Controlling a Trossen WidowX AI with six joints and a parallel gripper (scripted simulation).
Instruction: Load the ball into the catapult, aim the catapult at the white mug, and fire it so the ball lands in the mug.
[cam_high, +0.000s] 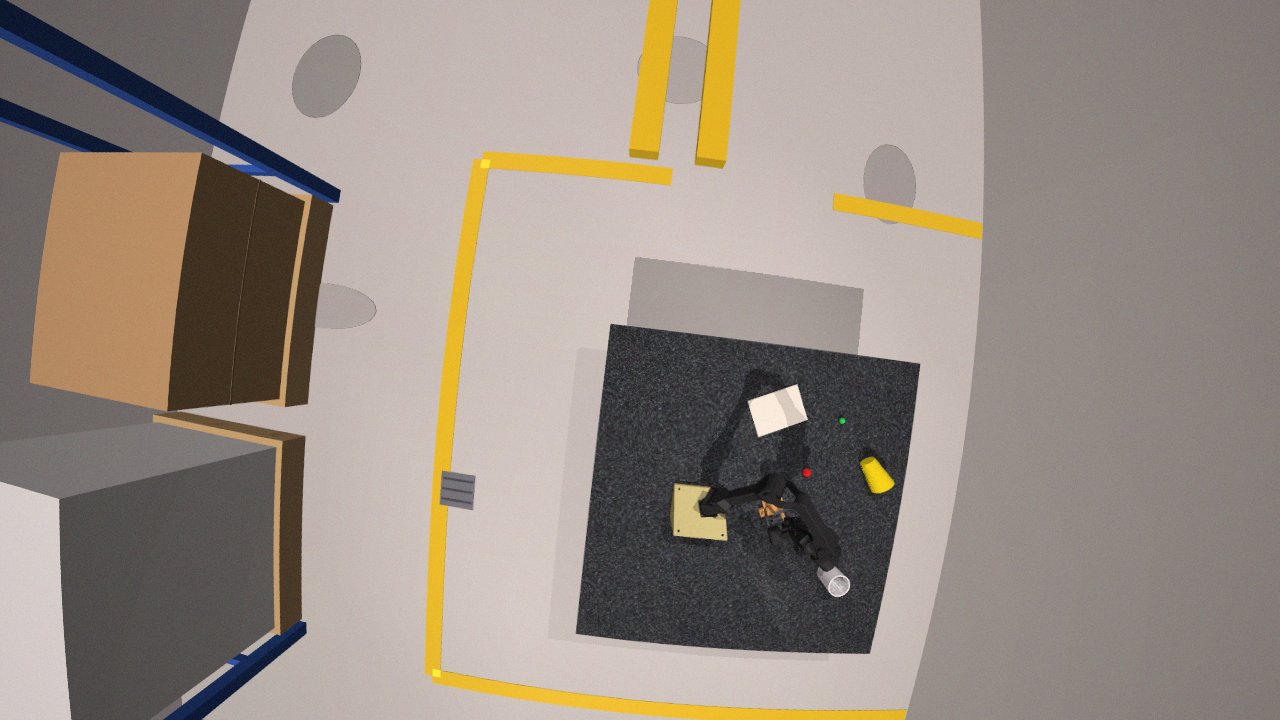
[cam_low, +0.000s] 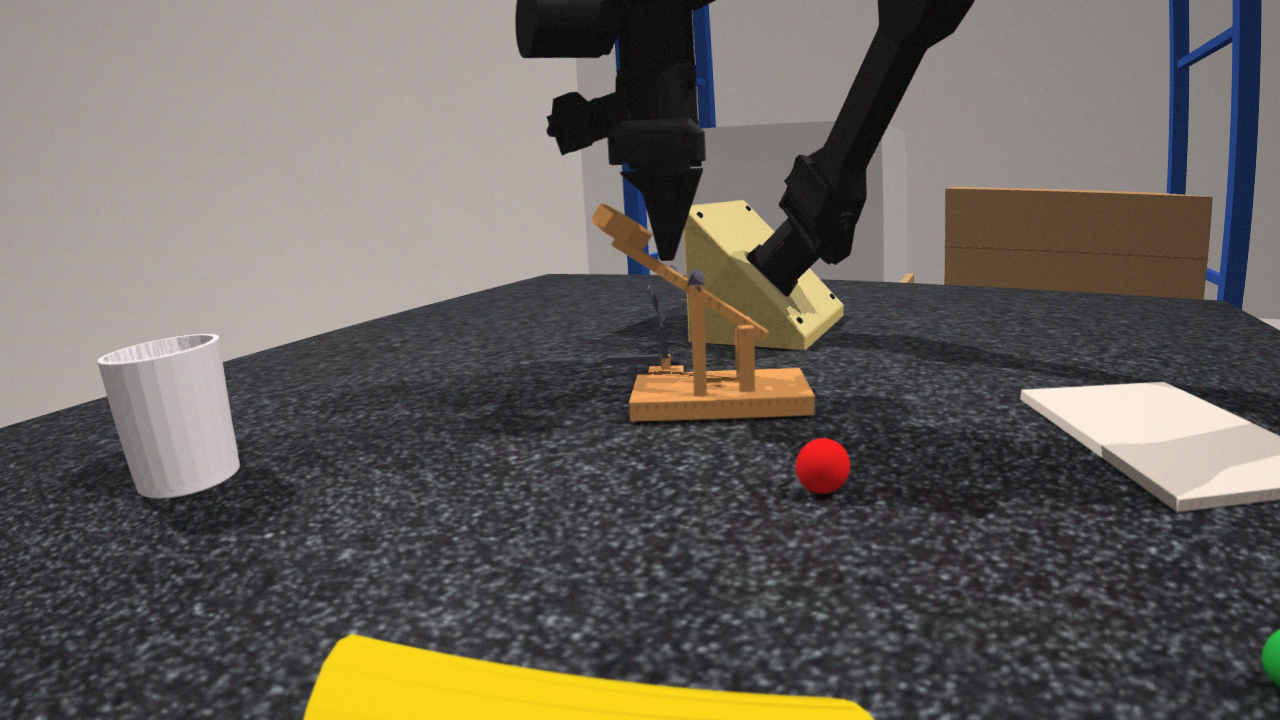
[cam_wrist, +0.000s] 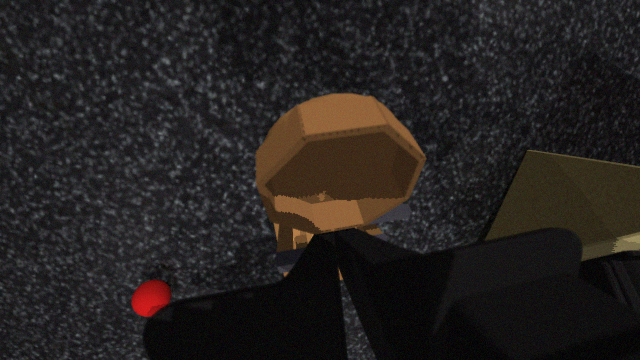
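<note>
The orange catapult (cam_high: 769, 510) (cam_low: 723, 408) stands with its throwing arm tilted, the cup end raised and toward the mug's side in the exterior view. Its cup (cam_low: 621, 225) (cam_wrist: 345, 115) looks empty in the wrist view. The red ball (cam_high: 806, 472) (cam_low: 822, 465) (cam_wrist: 151, 298) lies on the table beside the catapult. The white mug (cam_high: 837, 585) (cam_low: 174, 420) stands upright, apart from the catapult. My gripper (cam_low: 666, 257) (cam_wrist: 330, 231) is shut and empty, its tips at the throwing arm between cup and pivot. Whether they touch it is unclear.
A yellow cup (cam_high: 877, 475) (cam_low: 537, 689) lies on its side near the table edge. A green ball (cam_high: 842, 420) (cam_low: 1274, 658) and a flat white board (cam_high: 771, 412) (cam_low: 1118, 411) lie on the table. The arm rises from a pale yellow block (cam_high: 685, 526) (cam_low: 711, 300) (cam_wrist: 540, 200).
</note>
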